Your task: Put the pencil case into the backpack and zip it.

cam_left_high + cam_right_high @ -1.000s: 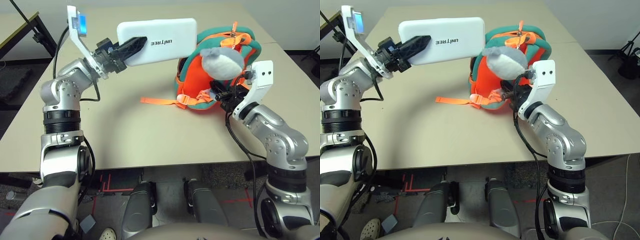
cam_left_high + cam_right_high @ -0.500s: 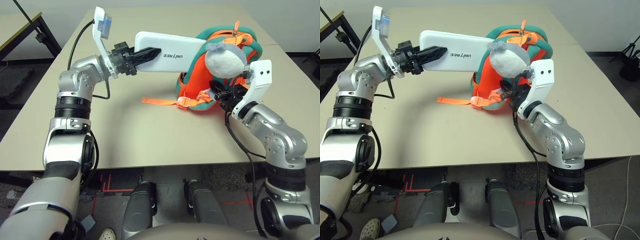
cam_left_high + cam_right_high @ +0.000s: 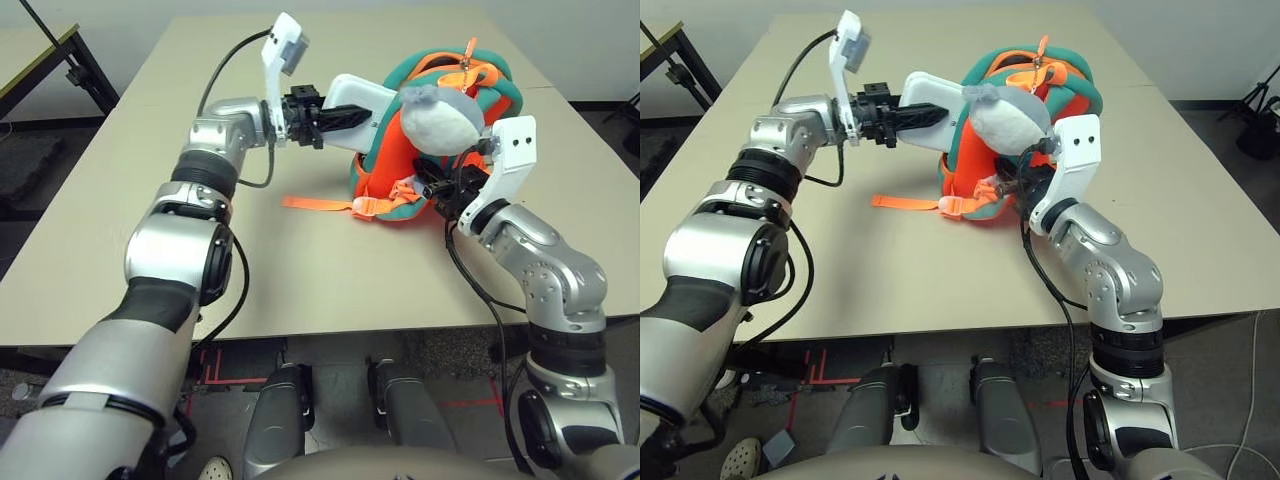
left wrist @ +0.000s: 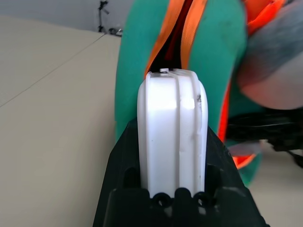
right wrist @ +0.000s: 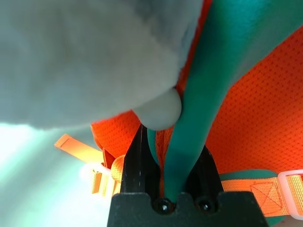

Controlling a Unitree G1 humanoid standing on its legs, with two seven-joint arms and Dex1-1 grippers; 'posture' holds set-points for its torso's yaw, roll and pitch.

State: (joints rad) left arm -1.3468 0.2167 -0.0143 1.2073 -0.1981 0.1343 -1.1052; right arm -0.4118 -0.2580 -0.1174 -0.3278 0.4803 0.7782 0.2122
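A wide, matte beige table (image 3: 150, 200) carries a small orange backpack with teal trim (image 3: 395, 165) toward its far side (an orange webbing strap (image 3: 315, 204) trails flat beside it).

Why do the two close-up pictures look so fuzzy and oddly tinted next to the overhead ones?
Right wrist view: the grey plush sits so near the lens it blurs, with a greenish glow beneath. Left wrist view: the pencil case is sharp, the backpack behind it soft. Left eye view: evenly lit, faint shadows on the table.

Bright even light, soft shadows, right wrist view blurred close
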